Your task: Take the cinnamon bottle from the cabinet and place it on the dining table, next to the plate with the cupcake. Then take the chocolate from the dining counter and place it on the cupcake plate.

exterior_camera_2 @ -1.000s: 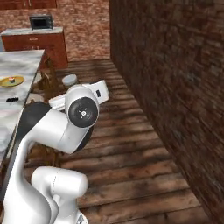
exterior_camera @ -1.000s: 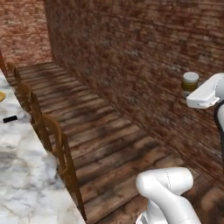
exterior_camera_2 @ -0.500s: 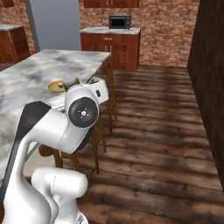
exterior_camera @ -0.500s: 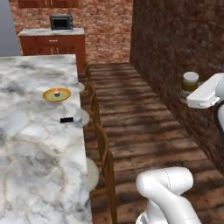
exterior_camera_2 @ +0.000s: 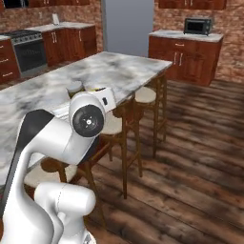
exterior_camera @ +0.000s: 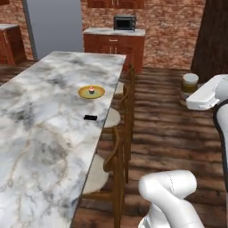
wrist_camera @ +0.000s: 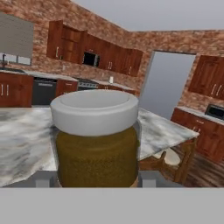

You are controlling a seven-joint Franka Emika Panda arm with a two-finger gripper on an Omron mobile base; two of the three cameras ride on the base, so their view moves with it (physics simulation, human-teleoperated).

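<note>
My gripper (exterior_camera: 189, 94) is shut on the cinnamon bottle (exterior_camera: 190, 83), a brown jar with a white lid, held upright in the air over the wooden floor, right of the dining table (exterior_camera: 40, 133). In the hand view the bottle (wrist_camera: 96, 140) stands close up between the fingers. On the marble table lies a yellow plate (exterior_camera: 83, 93) with a small cupcake (exterior_camera: 91, 90). The chocolate (exterior_camera: 90, 117), a small dark bar, lies on the table just nearer to me than the plate. In the right base view the bottle's lid (exterior_camera_2: 74, 87) peeks out behind the hand.
Wooden stools (exterior_camera: 110, 119) line the table's right side between the arm and the tabletop. A counter with a microwave (exterior_camera: 125, 22) and a grey doorway (exterior_camera: 52, 26) stand at the back. A stove (exterior_camera_2: 28, 52) is far left. Open wooden floor (exterior_camera_2: 190, 157) lies to the right.
The base has turned, so both base views swung from the brick wall and floor to the marble table and kitchen. The bottle stays in the gripper at the same place relative to the arm.
</note>
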